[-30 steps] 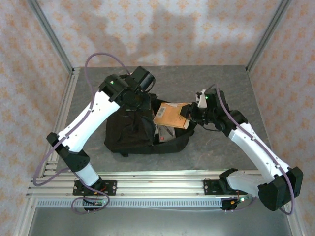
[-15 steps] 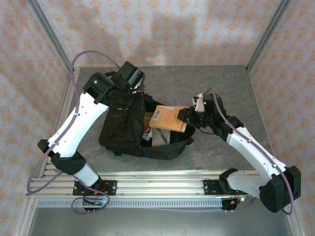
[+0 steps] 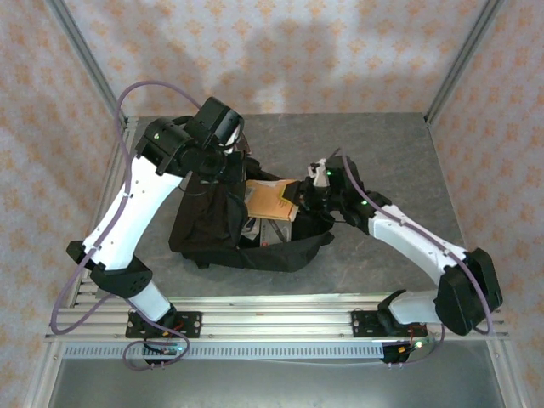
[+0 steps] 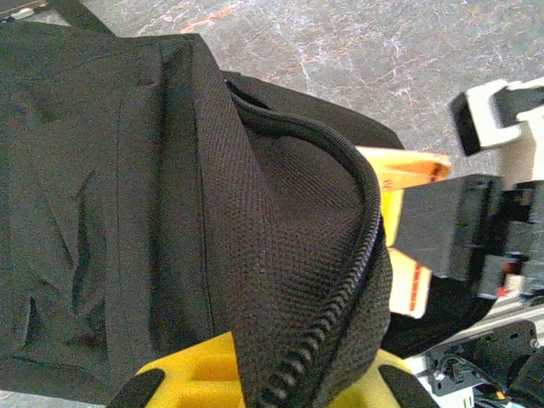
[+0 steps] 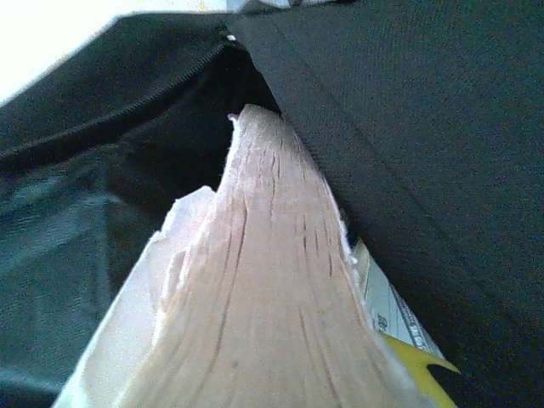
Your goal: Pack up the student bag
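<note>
Directly left of right hand (image 3: 306,191): student bag (image 3: 208,234), book (image 3: 270,200) half inside.

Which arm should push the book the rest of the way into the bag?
Right. The right gripper holds the book, already partly inside the bag. The left gripper is clamped on the zip edge, holding the mouth open.

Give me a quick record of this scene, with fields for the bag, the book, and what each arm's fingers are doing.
bag: student bag lying on the table, main zip open
left fingers: shut on the bag's zip edge, holding the opening up
right fingers: shut on the orange book
book position: tilted, front edge inside the opening, rear part outside
already inside: a second book shows in the opening
</note>
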You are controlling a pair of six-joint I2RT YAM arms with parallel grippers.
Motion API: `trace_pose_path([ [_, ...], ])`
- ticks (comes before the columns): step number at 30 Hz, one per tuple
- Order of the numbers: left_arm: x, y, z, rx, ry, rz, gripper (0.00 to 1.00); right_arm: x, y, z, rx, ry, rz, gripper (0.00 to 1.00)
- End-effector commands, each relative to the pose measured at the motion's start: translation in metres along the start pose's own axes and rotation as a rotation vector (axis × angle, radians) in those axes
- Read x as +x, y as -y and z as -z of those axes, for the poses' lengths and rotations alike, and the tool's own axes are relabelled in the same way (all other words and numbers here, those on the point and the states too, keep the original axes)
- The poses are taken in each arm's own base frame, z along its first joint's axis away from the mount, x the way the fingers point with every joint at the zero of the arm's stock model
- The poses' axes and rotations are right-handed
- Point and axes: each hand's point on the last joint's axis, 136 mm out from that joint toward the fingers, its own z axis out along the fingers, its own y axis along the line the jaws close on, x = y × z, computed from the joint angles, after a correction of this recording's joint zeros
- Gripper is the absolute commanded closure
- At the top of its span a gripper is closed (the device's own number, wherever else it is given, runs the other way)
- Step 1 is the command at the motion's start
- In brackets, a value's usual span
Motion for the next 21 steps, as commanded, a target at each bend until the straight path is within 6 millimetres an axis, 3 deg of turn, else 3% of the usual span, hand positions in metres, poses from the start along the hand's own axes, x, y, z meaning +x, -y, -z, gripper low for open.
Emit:
trace_pose_path([
  [1, -0.027, 0.012, 0.025, 0.076, 0.132, 0.004, 1.0, -0.003, -0.039, -0.004, -0.108, 0.008, 0.019, 1.0],
  [5, -0.03, 0.017, 0.02, 0.092, 0.126, 0.004, 1.0, -0.002, -0.035, -0.018, -0.09, 0.004, 0.012, 1.0],
  [9, -0.031, 0.023, 0.01, 0.105, 0.107, -0.005, 1.0, -0.015, -0.037, -0.036, -0.111, 0.074, -0.013, 0.99],
  [16, -0.046, 0.037, 0.011, 0.145, 0.131, -0.001, 1.0, -0.035, -0.046, -0.116, -0.149, 0.087, -0.09, 0.89],
  [18, -0.048, 0.037, 0.011, 0.142, 0.139, 0.001, 1.0, -0.029, -0.047, -0.139, -0.115, 0.064, -0.065, 0.77],
  [19, -0.048, 0.036, 0.01, 0.138, 0.139, 0.002, 1.0, -0.026, -0.045, -0.147, -0.084, 0.061, -0.041, 0.62],
  [21, -0.049, 0.033, 0.007, 0.127, 0.137, 0.006, 1.0, -0.024, -0.032, -0.151, -0.002, 0.075, -0.022, 0.42],
])
